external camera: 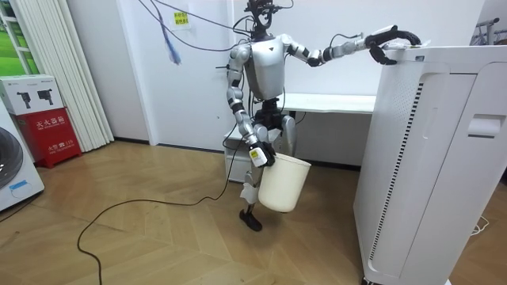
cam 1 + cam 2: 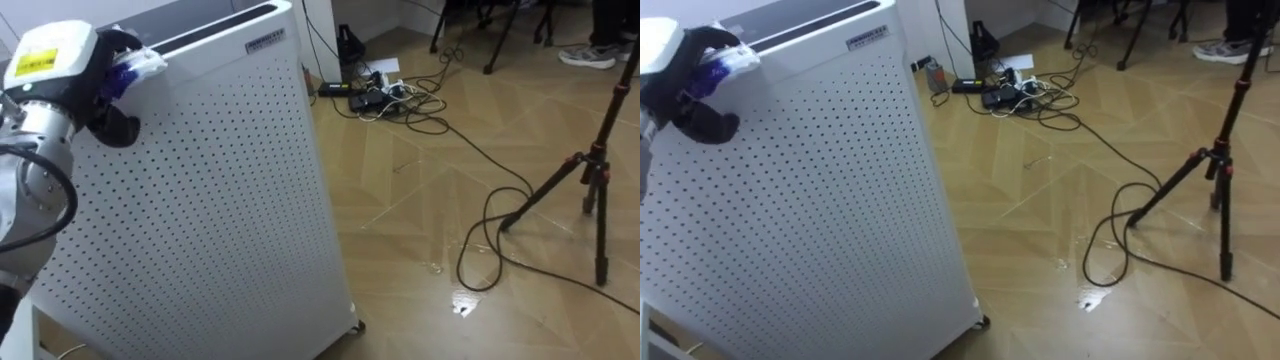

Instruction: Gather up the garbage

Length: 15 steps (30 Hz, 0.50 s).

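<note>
- Far left of the eye view, the left hand [image 2: 98,95] has its fingers still wide open but closing round a crumpled blue-and-white wrapper [image 2: 138,66]. This is the garbage, and it sits at the top edge of the tall white perforated appliance [image 2: 220,220]. I cannot tell whether it has cleared the top.
- The yellow sticker [image 2: 38,62] by that wrist carries dark print, and a small nameplate [image 2: 265,42] sits on the appliance's top rim. Both are too small to read.
- Risk: your fingers have not yet closed on thin crumpled film. A quick lift could drop it into the dark slot [image 2: 215,28] along the appliance top, or down its side.
- In the room view, the right hand [image 1: 261,155] has its fingers grasping the rim of the cream plastic bucket [image 1: 283,184]. The bucket hangs low by the thigh, well apart from the wrapper. That makes a long transfer, so swing slowly or the wrapper may land on the wooden floor [image 2: 420,230].
- Far right lie tangled black cables with a power strip [image 2: 375,95], and a black tripod [image 2: 590,170] stands there. Both are trip hazards if you step that way.
</note>
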### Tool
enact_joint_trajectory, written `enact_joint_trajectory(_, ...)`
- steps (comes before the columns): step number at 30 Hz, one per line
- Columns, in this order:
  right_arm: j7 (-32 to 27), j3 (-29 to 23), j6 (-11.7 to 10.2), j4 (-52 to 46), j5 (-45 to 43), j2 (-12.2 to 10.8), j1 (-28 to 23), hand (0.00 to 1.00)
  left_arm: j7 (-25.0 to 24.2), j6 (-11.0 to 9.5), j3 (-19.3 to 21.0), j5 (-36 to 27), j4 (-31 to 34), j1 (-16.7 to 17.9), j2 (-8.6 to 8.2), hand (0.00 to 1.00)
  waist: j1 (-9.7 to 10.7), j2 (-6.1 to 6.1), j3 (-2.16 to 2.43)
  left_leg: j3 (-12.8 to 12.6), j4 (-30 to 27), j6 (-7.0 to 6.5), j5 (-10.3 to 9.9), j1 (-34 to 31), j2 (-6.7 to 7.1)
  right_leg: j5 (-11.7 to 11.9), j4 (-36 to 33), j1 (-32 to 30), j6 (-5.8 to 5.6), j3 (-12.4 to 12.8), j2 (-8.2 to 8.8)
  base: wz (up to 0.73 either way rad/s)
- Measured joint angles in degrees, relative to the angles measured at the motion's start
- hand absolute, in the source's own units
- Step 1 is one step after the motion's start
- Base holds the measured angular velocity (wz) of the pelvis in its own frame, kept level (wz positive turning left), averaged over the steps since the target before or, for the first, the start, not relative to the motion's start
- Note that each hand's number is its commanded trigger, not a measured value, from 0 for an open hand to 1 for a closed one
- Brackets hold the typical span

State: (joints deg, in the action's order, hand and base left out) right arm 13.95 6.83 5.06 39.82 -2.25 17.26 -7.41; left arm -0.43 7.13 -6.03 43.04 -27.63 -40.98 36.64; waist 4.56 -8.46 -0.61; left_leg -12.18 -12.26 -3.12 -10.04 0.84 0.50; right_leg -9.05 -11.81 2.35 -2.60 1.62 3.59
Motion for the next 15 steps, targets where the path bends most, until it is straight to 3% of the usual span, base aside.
enact_joint_trajectory(3,-0.21,-0.11,1.57,0.24,0.0,0.04,-0.02,1.0,-1.11,1.66,-0.01,0.06,-3.89,-2.37,-0.56,1.0,0.22,-0.45,-0.17,-0.24,0.45,-0.02,0.02,0.89,0.23,-0.62,-0.92,-0.22,-0.24,0.02,0.22,-0.08)
enact_joint_trajectory(15,-0.79,-0.05,5.1,-0.08,0.23,0.11,0.45,1.0,-2.8,3.99,-0.37,0.41,-3.89,-4.01,-1.0,1.0,0.15,-0.42,-0.18,-0.38,0.01,-0.01,0.04,1.33,0.29,-1.09,-1.04,-0.01,-0.35,-0.11,0.31,0.0)
